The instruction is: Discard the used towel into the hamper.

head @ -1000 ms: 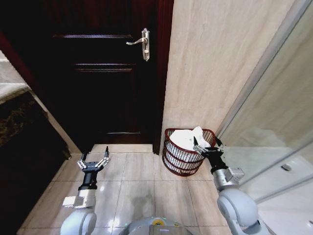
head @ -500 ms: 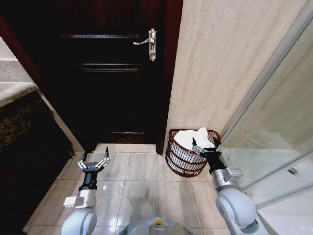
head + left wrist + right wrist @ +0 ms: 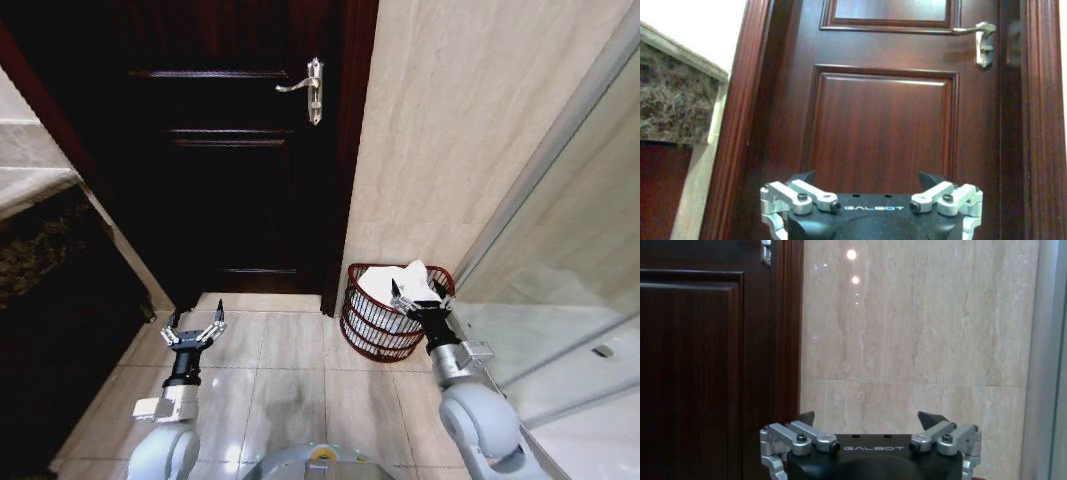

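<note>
The hamper (image 3: pixel 363 325), a reddish-brown wire basket, stands on the floor against the beige wall, right of the door. A white towel (image 3: pixel 383 283) lies bunched inside it, rising above the rim. My right gripper (image 3: pixel 420 297) is open and empty, held just in front of the hamper's right side, above rim height. In the right wrist view the right gripper (image 3: pixel 867 416) faces the beige wall with nothing between its fingers. My left gripper (image 3: pixel 193 330) is open and empty over the floor tiles to the left, and in the left wrist view the left gripper (image 3: pixel 867 177) faces the door.
A dark wooden door (image 3: pixel 220 150) with a metal handle (image 3: pixel 308 88) is shut straight ahead. A marble-topped counter (image 3: pixel 40 200) runs along the left. A glass shower partition (image 3: pixel 560 290) stands on the right. Beige floor tiles (image 3: pixel 290 370) lie between the arms.
The whole head view has shifted, so the camera has moved; door and hamper now sit slightly further right. Both arms keep the same pose and both grippers stay open.
</note>
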Tool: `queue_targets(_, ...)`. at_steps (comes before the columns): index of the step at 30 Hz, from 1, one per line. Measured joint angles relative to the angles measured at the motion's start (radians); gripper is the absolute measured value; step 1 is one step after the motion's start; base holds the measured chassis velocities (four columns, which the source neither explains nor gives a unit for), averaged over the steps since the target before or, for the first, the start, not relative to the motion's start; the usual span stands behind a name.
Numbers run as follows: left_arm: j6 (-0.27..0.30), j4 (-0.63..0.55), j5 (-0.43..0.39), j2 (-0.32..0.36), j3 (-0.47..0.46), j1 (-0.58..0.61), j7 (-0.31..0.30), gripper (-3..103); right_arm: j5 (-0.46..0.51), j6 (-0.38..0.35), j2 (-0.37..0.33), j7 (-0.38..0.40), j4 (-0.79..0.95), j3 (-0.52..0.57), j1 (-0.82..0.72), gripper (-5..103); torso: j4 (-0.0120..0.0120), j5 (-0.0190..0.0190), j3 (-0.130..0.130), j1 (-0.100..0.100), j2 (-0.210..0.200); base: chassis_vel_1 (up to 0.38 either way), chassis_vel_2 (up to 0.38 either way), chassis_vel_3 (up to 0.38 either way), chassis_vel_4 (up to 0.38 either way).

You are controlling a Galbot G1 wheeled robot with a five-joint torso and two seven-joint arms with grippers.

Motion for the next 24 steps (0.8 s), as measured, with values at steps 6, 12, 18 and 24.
queue_targets(6,-0.011,0.003,0.019,-0.005,0.004,-0.007,-0.017,100,0.017,0.003,-0.001,0.010,0.001,0.008,0.004,100,-0.0001,0.0000,0.000,0.000,0.000,0.000,0.000,0.000,0.000)
queue_targets(12,0.000,-0.010,0.029,-0.010,0.016,0.011,-0.016,100,0.036,0.007,0.006,0.016,0.000,0.033,-0.006,100,0.0000,0.0001,0.000,0.000,0.000,0.000,0.000,0.000,0.000)
queue_targets(18,0.003,-0.010,0.029,-0.009,0.020,0.010,-0.013,100,0.032,0.012,0.027,0.024,0.024,0.037,-0.023,100,0.0000,0.0001,0.000,0.000,0.000,0.000,0.000,0.000,0.000)
queue_targets(24,0.027,-0.016,0.059,-0.002,0.028,0.002,-0.007,100,0.009,0.031,0.072,0.010,0.036,0.067,-0.060,100,0.0000,-0.0001,0.000,0.000,0.000,0.000,0.000,0.000,0.000)
